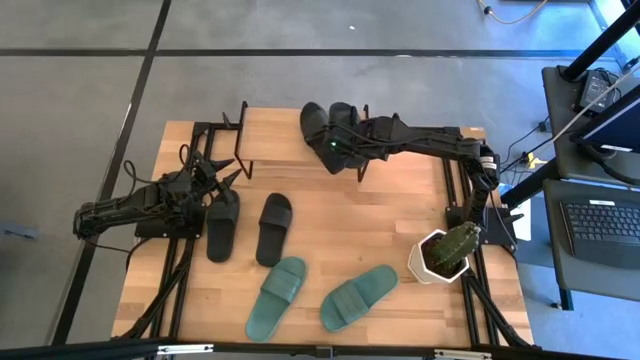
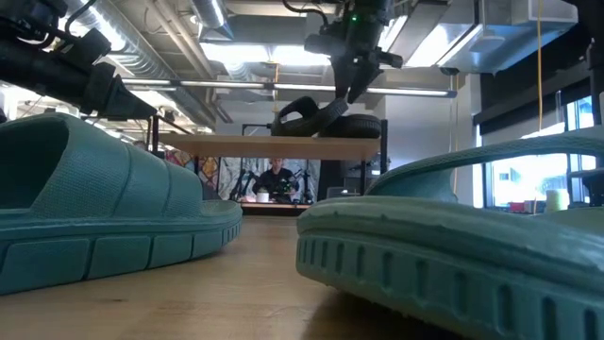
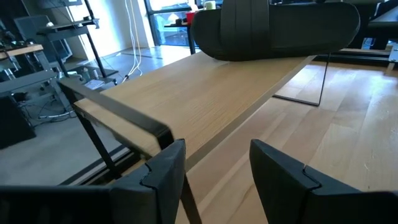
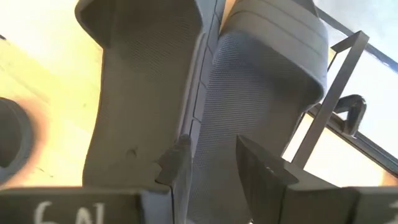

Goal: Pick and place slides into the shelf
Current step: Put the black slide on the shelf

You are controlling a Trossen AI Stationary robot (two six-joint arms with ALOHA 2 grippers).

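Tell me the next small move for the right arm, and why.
Probably lift the right end effector straight up and pull back. Its fingers are apart over two black slides that already rest on the shelf. Two more black slides and two green slides wait on the table.

1. The table [image 1: 400, 225] is pale wood in jointed planks, smooth with a soft sheen.
2. The shelf [image 3: 211, 93] has a light wooden top board with fine straight grain, matt, on thin black metal legs.
3. The black slides on the shelf [image 4: 205, 87] look like matt foam or rubber, with a fine dotted texture on the footbed.
4. The teal slides [image 2: 453, 255] are matt too, finely pebbled, with ribbed grooves along the sole edge.
5. The left gripper [image 3: 214, 168] has dark, matt plastic-looking fingers.
6. The plant pot [image 1: 430, 258] is white and smooth.
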